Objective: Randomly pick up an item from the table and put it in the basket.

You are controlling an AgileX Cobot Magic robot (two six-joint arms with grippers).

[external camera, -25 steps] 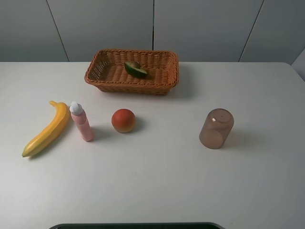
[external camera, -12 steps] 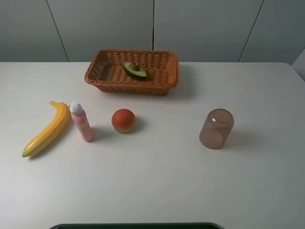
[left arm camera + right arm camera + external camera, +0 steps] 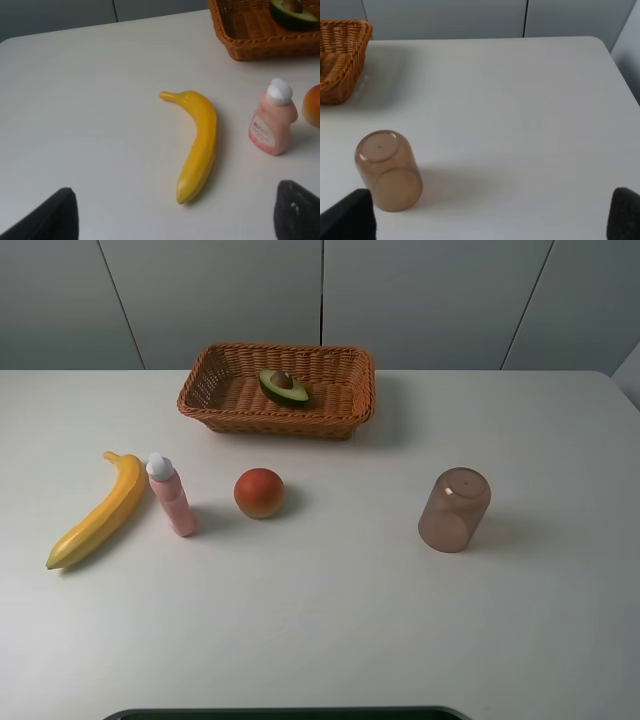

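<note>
Halved avocado with dark green skin, yellow-green flesh and brown pit (image 3: 284,386) lying cut side up inside rectangular orange-brown woven wicker basket (image 3: 350,410) at 12 o'clock on flat white matte surface (image 3: 330,630). Placement looks done; nothing obvious left for this item.

Left hand (image 3: 175,212) released, fingertips wide apart, holding nothing, over the 9 o'clock area. Right hand (image 3: 490,215) likewise released and empty, over the 3 o'clock area. Neither visible from the high camera.

Left on the surface: curved yellow banana (image 3: 100,509) at 9 o'clock, small pink bottle with white cap (image 3: 171,496) just beside it, round red-orange fruit (image 3: 259,493) near centre, translucent brown plastic cup upside down at 3 o'clock.
</note>
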